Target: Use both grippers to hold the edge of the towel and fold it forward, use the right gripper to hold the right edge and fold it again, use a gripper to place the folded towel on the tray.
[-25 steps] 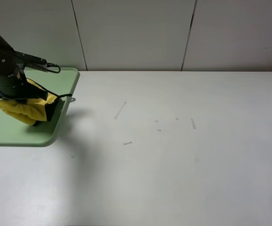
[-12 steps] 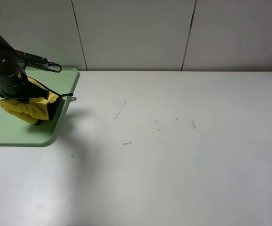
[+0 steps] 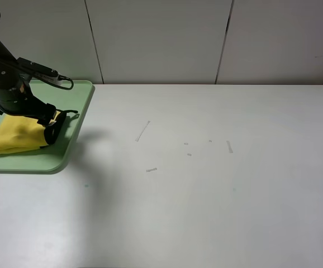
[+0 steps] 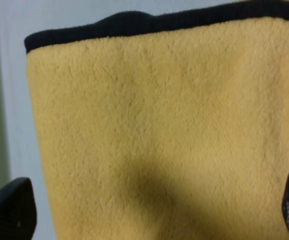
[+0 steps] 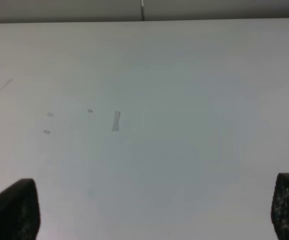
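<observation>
Exterior high: white table [image 3: 206, 184], panelled wall [image 3: 161, 39].

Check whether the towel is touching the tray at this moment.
Touching. The exterior high view shows the folded towel lying flat on the tray, with no gap beneath it.

A white table [image 3: 217, 201] has some small scuff marks [image 3: 142, 131] on it, before a pale panelled wall [image 3: 161, 39].
</observation>
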Motion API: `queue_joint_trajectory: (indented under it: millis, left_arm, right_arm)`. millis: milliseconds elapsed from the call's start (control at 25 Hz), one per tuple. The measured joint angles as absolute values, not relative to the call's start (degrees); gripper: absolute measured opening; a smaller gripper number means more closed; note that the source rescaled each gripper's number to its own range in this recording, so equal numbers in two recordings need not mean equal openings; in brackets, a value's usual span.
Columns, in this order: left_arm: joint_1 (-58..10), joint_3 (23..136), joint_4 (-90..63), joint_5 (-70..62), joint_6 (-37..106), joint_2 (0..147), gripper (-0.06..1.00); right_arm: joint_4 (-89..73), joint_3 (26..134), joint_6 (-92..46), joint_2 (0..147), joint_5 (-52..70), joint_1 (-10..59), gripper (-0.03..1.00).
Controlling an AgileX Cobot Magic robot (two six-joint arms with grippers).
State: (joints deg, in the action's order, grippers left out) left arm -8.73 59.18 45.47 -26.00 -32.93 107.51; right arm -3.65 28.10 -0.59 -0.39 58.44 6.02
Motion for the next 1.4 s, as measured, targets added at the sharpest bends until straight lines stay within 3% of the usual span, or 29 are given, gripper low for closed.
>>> queue_joint_trajectory:
  millis: [640, 1400]
  left_arm:
    - [-8.7, 58.1, 45.7, -27.1, -32.8, 105.2, 1.00]
    - [-8.7, 40.2, 45.1, -20.9, -32.8, 76.7, 1.00]
  right_arm:
    - [-3.6, 28.1, -0.6, -0.4, 58.4, 6.0, 1.00]
    - [-3.6, 28.1, -0.6, -0.4, 58.4, 6.0, 1.00]
